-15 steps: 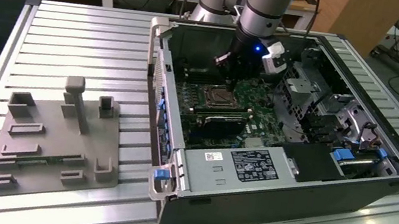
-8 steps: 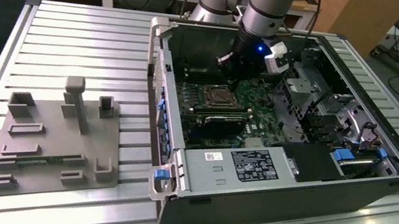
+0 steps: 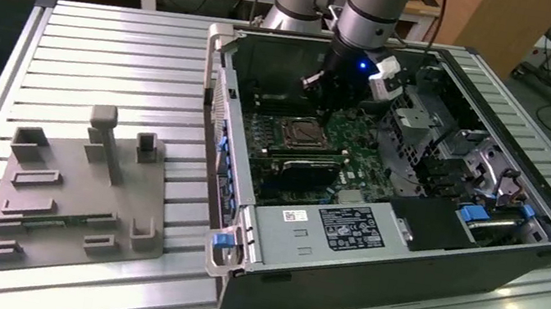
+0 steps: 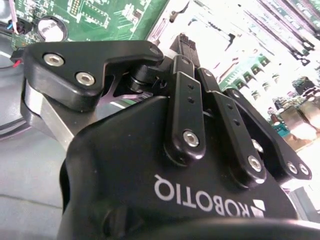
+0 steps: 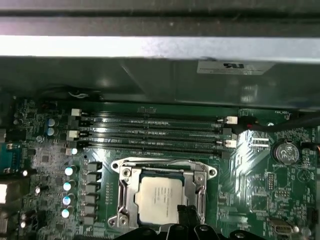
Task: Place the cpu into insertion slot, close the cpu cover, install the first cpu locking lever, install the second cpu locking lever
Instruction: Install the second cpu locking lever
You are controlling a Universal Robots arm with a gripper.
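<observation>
The cpu [image 5: 160, 197] lies flat in its socket on the green motherboard, pale silver top up. The cpu cover [image 5: 123, 192], a silvery frame, lies down around the chip. In the exterior view the socket with the cpu [image 3: 301, 134] sits mid-board inside the open computer case. My gripper [image 3: 325, 106] hangs just above and behind it. The dark fingertips [image 5: 187, 216] hover at the socket's edge, pressed together with nothing between them. In the second wrist view the gripper [image 4: 186, 45] shows its finger links converging. How the locking levers stand I cannot make out.
Long memory slots [image 5: 150, 132] run beside the socket. The case's metal wall [image 3: 223, 105] rises on the exterior view's left, and a labelled grey box [image 3: 347, 228] fills the near end. A grey fixture plate [image 3: 80, 198] lies on the slatted table.
</observation>
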